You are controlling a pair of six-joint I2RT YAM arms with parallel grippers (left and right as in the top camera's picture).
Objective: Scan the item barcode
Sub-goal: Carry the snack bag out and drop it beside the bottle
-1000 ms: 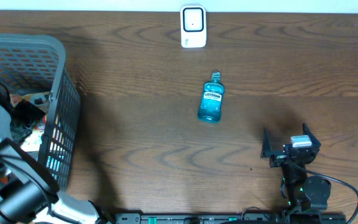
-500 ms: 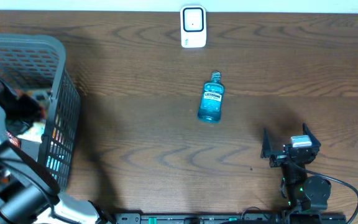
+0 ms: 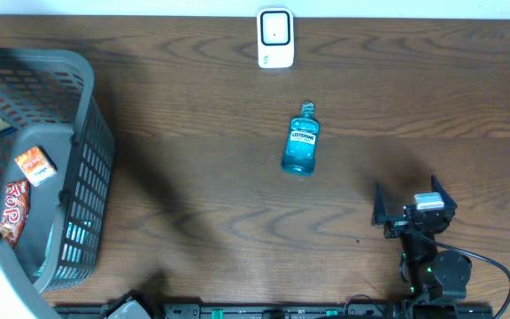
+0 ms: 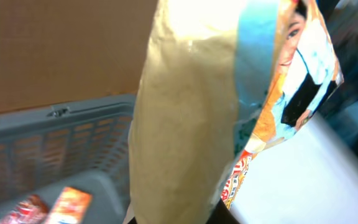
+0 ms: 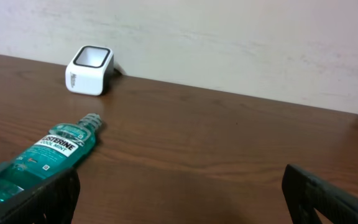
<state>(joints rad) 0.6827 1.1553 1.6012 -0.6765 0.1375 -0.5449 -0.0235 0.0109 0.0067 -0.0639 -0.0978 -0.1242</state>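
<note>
Left wrist view first: a snack bag (image 4: 191, 112) fills the lens, tan with a pale blue stripe and bright print down its right side. It hangs well above the grey basket (image 4: 61, 143). Down in that basket lie a red packet (image 4: 20, 210) and a small orange box (image 4: 70, 205), just beside each other. The left claw's fingers are hidden behind the bag, but the claw is closed, and from how the bag rises straight out of the bottom of the shot, it looks pinched on the bag's lower end.

Over to the overhead view: the basket sits at the table's (image 3: 193, 204) left edge. A colourful corner pokes in at its far left, probably that same bag, though too little shows to be sure. The white scanner (image 3: 274, 37) stands at the far edge, well apart from the basket. A blue bottle (image 3: 301, 142) lies on its side near the scanner, cap pointing toward it, not touching. The right claw (image 3: 412, 204) rests at the near right, jaws spread wide, holding nothing.

Right wrist view: both fingers frame the bottom corners, gaping. The bottle lies ahead on the left, the scanner beyond it by the wall.
</note>
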